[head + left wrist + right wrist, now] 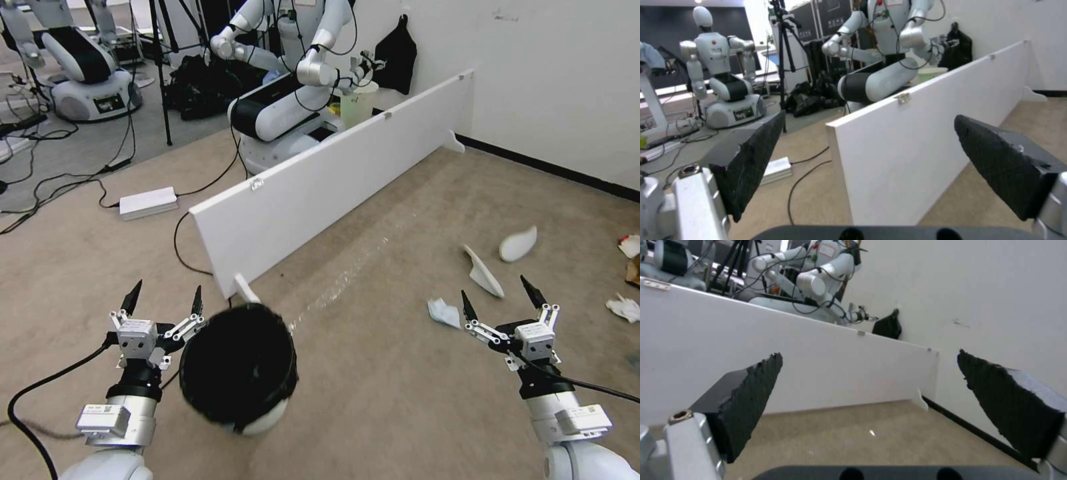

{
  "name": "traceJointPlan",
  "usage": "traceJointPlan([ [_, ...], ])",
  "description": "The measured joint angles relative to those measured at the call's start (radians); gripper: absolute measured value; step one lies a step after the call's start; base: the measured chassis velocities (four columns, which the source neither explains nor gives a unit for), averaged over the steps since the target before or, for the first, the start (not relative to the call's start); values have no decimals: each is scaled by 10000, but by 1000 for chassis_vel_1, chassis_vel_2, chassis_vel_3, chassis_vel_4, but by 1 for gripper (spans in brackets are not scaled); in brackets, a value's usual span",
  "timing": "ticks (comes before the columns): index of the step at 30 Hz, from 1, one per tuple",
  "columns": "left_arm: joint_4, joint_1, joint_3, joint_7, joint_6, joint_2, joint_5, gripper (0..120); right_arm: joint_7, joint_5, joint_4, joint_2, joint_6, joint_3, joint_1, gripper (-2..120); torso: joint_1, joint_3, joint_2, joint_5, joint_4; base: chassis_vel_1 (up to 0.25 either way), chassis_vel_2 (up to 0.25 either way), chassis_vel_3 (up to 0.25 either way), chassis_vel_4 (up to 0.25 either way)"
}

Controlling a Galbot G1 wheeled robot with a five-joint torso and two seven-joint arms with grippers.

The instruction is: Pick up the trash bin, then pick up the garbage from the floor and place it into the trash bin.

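Observation:
The trash bin (pixel 239 365), round and white with a crinkled black bag liner, stands on the carpet low in the head view. Just left of its rim my left gripper (pixel 167 297) is open and holds nothing; in the left wrist view the left gripper (pixel 870 116) has only the white board between its fingers. My right gripper (pixel 497 290) is open above the floor, and the right wrist view shows the right gripper (pixel 869 353) empty. Garbage lies past it: two white slippers (pixel 519 244) (pixel 483 273), a crumpled paper (pixel 443 311), and more paper (pixel 625 308) and a red-white packet (pixel 630 245) at the right edge.
A long white partition board (pixel 347 173) stands on edge across the carpet just beyond the bin. Behind it stands another white robot (pixel 287 100). A white power box (pixel 148 202) and cables lie at the left. A white wall (pixel 567 80) with dark skirting closes the right side.

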Motion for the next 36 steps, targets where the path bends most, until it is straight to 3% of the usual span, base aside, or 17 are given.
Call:
traceJointPlan([
  [9,279,-371,-274,-222,121,23,379,100,43,90,-16,0,104,-8,-51,100,-2,-6,0,0,-2,-62,45,31,-44],
  [11,343,-518,-412,-101,392,184,163,100,321,-182,-13,0,100,-4,-57,100,-3,-8,1,3,-1,53,-37,-52,43],
  [16,766,-914,-555,35,325,624,-221,100,621,-464,-16,0,166,56,-72,100,-1,-4,0,0,-1,17,-9,-21,15],
  [21,1105,-906,-646,-624,692,1019,-429,100,545,-562,86,0,344,387,-114,100,-1,-5,0,0,-4,0,0,0,0],
  [22,1094,-677,-652,-651,1107,1126,-732,100,540,-531,95,0,437,459,-164,100,-1,-5,0,2,-2,0,0,0,0],
  [23,1094,-677,-652,-651,1107,1126,-732,100,540,-531,95,0,437,459,-164,100,-1,-5,0,2,-2,0,0,0,0],
  [25,1045,-5,-589,-507,2207,1435,-1799,100,523,-516,91,0,758,712,-287,100,-2,-5,0,3,0,0,0,0,0],
  [27,1050,89,-518,-487,2530,1542,-2146,100,520,-512,90,1,842,803,-357,100,-2,-5,0,2,3,0,0,0,0],
  [29,1108,-128,-283,-830,3309,1819,-3189,100,539,-492,111,0,930,955,-516,100,-2,-5,0,1,0,0,0,0,0],
  [32,1135,-413,-160,-1158,3780,1978,-3857,100,546,-483,115,0,947,1004,-554,100,-1,-5,-1,0,-1,0,0,0,0],
  [33,1165,-747,-57,-1581,4331,2180,-4649,100,558,-463,112,0,948,1050,-557,100,-1,-4,-1,-1,-3,0,0,0,0],
  [34,1165,-1211,70,-2352,5368,2543,-6024,100,592,-412,66,0,935,1099,-491,100,-1,-5,-1,1,-4,0,0,0,0],
  [35,1165,-1211,70,-2352,5368,2543,-6024,100,592,-412,66,0,935,1099,-491,100,-1,-5,-1,1,-4,0,0,0,0],
  [36,1113,-1558,167,-3051,6401,2906,-7477,100,611,-374,20,1,852,1153,-388,100,-2,-4,-1,1,-3,0,0,0,0],
])
